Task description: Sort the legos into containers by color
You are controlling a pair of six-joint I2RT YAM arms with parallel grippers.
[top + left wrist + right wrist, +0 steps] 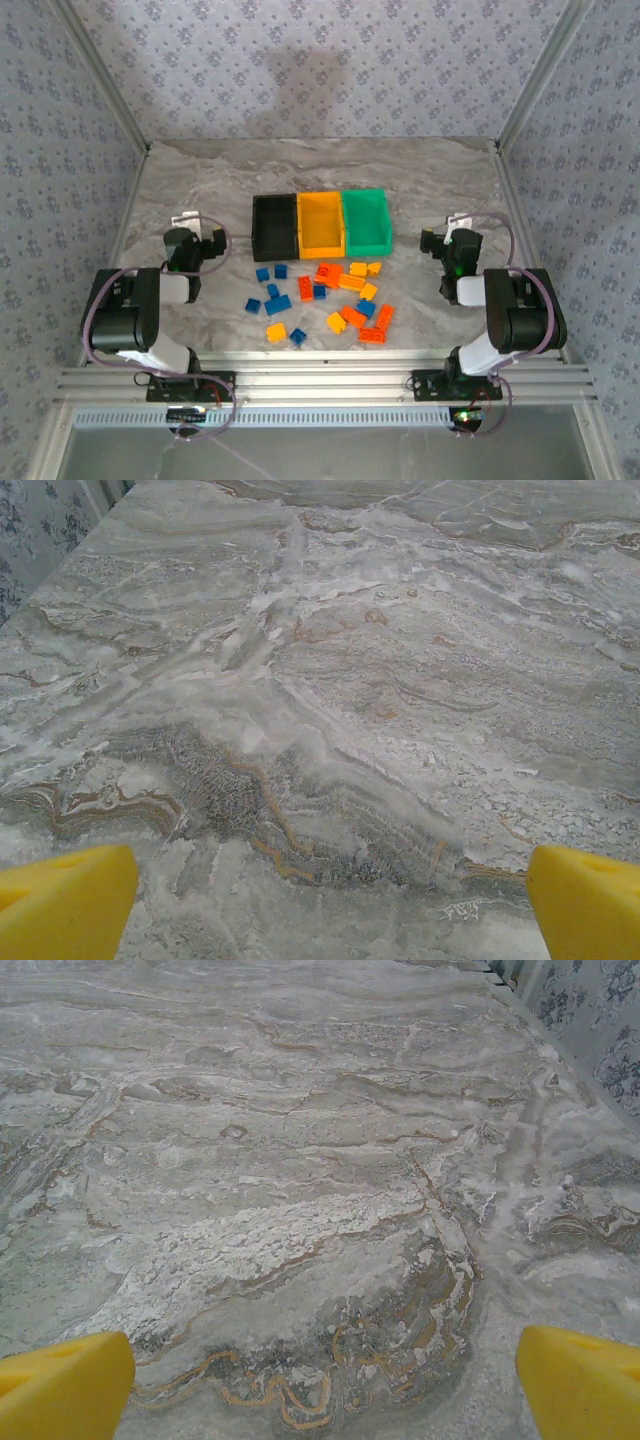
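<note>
I note left hand (325, 900) and right hand (325, 1385) released, empty; legos (325, 295) loose on the surface (200, 180) beside the containers (320, 222).

The set shows a black bin (274, 226), an orange bin (320, 224) and a green bin (366, 218), and the legos (278, 305) are blue, orange and yellow. The table (200, 185) is grey marble veined with tan and white, and the walls (300, 60) have pale lilac floral wallpaper. The left gripper (330, 915) and right gripper (325, 1390) have yellow fingertips (65, 905).
</note>
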